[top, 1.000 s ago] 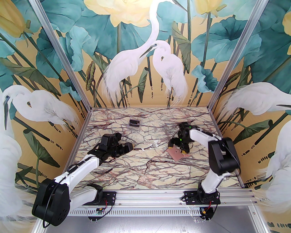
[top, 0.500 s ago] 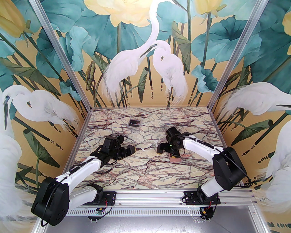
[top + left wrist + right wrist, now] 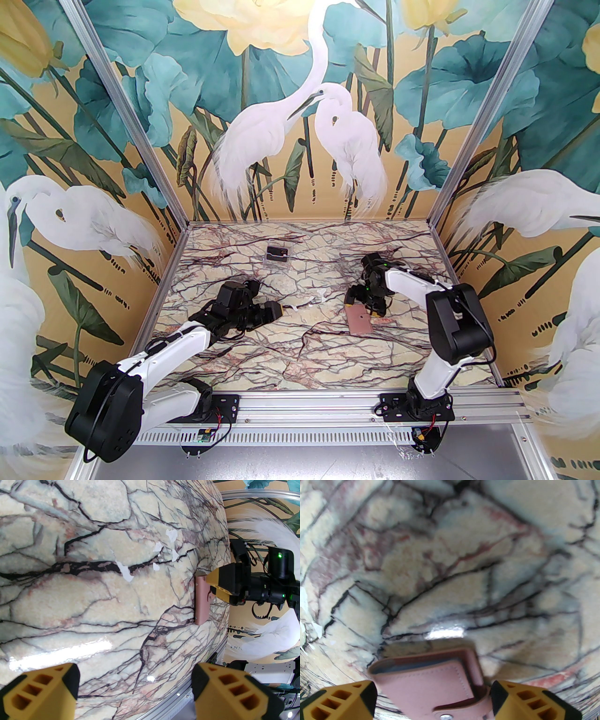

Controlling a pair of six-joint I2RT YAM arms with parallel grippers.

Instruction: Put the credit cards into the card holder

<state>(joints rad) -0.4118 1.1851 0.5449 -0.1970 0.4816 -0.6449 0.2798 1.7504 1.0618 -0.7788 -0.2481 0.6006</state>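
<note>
As my right gripper (image 3: 433,687) hangs tip-down, its yellow fingers (image 3: 346,698) stand spread wide. The card holder (image 3: 421,681) lies between them with its side edges close by both pads. Whether they touch it I cannot tell.

It lies flat and folded shut, pink outer face up. Its short width spans the gap between my fingers, and its long axis runs straight away from my wrist. The snap tab (image 3: 446,716) wraps over from the long side by the right-hand finger, about halfway along. At the far end a dark grey-blue line shows between the covers.

From above, that long axis runs from the far side of the marble table (image 3: 262,356) toward my bases, the near end leaning slightly to my right. The holder sits in the right half, my right gripper over its far end.

My left gripper (image 3: 134,672) is released, fingers wide with bare marble between them. It is aimed across at the holder's long side, well apart from it. A few white scraps (image 3: 124,572) lie between us. Farther back, near the rear wall, stands a small clear box (image 3: 277,253) with something dark inside.
</note>
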